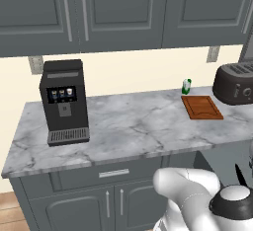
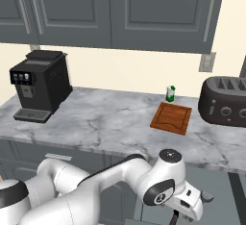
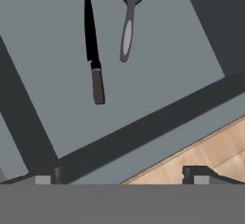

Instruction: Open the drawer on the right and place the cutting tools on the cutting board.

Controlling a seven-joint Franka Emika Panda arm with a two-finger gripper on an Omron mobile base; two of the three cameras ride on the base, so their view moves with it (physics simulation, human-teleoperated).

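Observation:
The drawer (image 3: 167,41) stands pulled out below me, its plain grey floor in the hand view. On that floor lie the cutting tools: a slim black knife (image 3: 92,55) with a dark handle and, beside it, a pale grey peeler (image 3: 127,31) with a forked head. My gripper (image 3: 123,179) hovers above the drawer's front edge, open, with nothing between its fingertips. The reddish-brown cutting board (image 1: 201,107) (image 2: 171,118) lies bare on the marble counter, left of the toaster.
A small green-and-white bottle (image 1: 187,86) (image 2: 170,93) stands behind the board. A dark toaster (image 1: 234,83) (image 2: 223,105) sits at the counter's right and a black coffee machine (image 1: 64,101) (image 2: 38,85) at its left. Wooden floor (image 3: 215,156) shows past the drawer front.

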